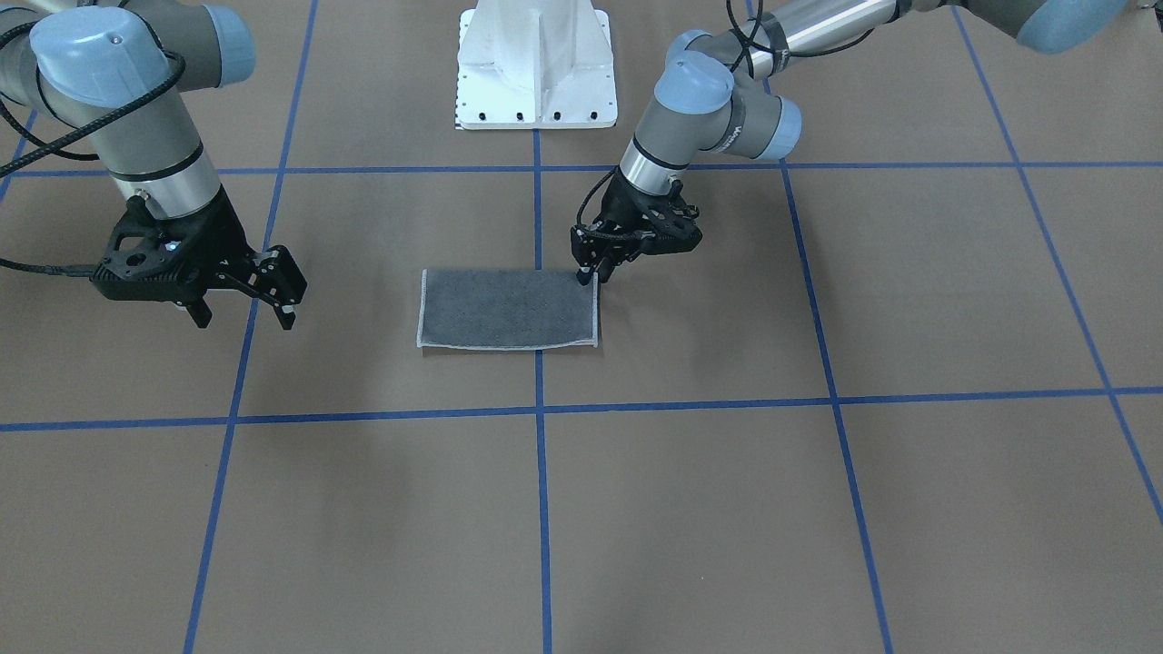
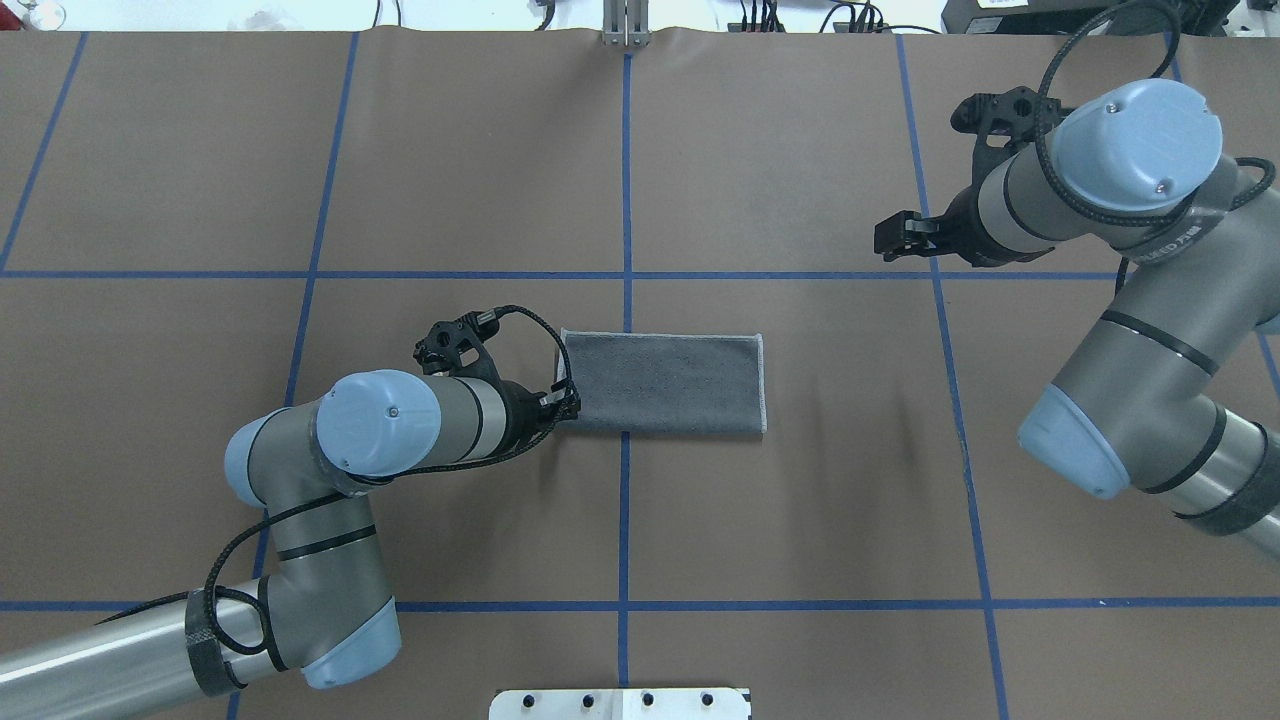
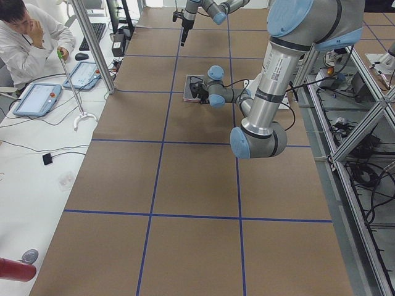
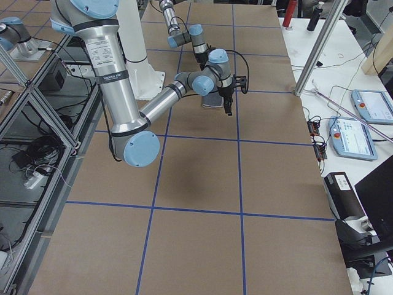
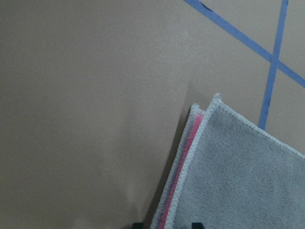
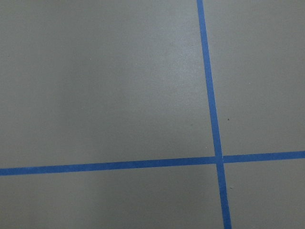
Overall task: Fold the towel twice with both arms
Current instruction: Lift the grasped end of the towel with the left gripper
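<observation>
The towel (image 2: 665, 383) lies flat on the brown table, folded into a rectangle with the dark grey face up. Pink shows between its layers in the left wrist view (image 5: 183, 162). My left gripper (image 2: 567, 403) points down at the towel's left short edge, at the corner nearest the robot. Its fingertips (image 5: 138, 224) stand a narrow gap apart on either side of that edge. The cloth between them lies flat and is not lifted. My right gripper (image 1: 243, 304) is open and empty. It hangs above bare table, well away from the towel.
Blue tape lines (image 2: 626, 250) divide the brown table into squares. The white bolted pedestal (image 1: 536, 64) stands at the robot's side of the table. An operator (image 3: 28, 37) sits at a side bench with tablets, off the table.
</observation>
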